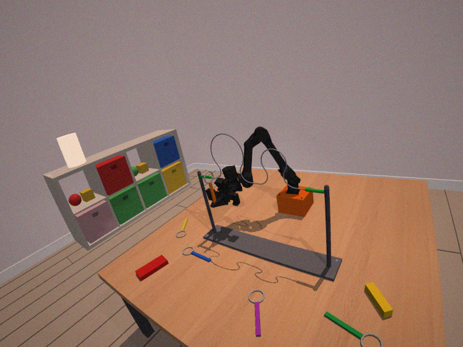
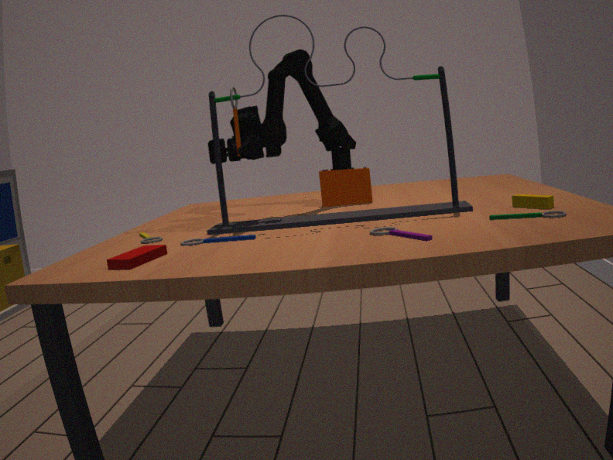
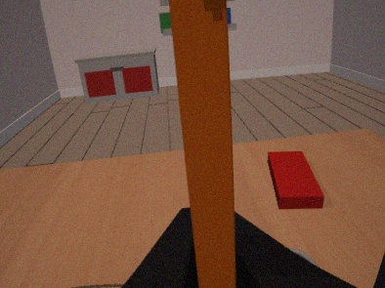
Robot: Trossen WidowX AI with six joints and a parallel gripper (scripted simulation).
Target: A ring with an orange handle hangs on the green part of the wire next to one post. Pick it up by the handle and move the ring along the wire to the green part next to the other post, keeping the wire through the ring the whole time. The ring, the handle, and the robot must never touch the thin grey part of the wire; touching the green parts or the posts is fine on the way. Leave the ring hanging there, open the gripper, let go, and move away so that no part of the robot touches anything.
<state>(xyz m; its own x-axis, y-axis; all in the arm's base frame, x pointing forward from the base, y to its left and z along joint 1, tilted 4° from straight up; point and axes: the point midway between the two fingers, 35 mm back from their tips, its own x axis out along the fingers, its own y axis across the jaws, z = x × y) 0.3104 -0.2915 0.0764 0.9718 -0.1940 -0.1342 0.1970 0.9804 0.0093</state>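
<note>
The ring (image 1: 208, 177) (image 2: 233, 97) hangs around the left green part (image 2: 223, 99), towards its inner end, with the wire through it. Its orange handle (image 1: 212, 191) (image 2: 236, 130) (image 3: 207, 126) points down, nearly upright. My gripper (image 1: 214, 203) (image 2: 238, 152) (image 3: 203, 218) is shut on the lower handle, below the ring. The left post (image 1: 207, 208) (image 2: 221, 193) is close to my fingers; any gap is hard to tell. The thin grey wire (image 1: 223, 134) (image 2: 282, 15) rises in two loops to the right green part (image 1: 314, 190) (image 2: 426, 77) beside the right post (image 1: 327, 224) (image 2: 448, 138).
The posts stand on a dark base (image 1: 270, 248) (image 2: 332, 217). A red block (image 1: 151, 267) (image 2: 137, 257) (image 3: 294, 176), a yellow block (image 1: 378, 299) (image 2: 532, 201) and several spare rings with coloured handles lie on the table. My arm reaches in from behind the wire.
</note>
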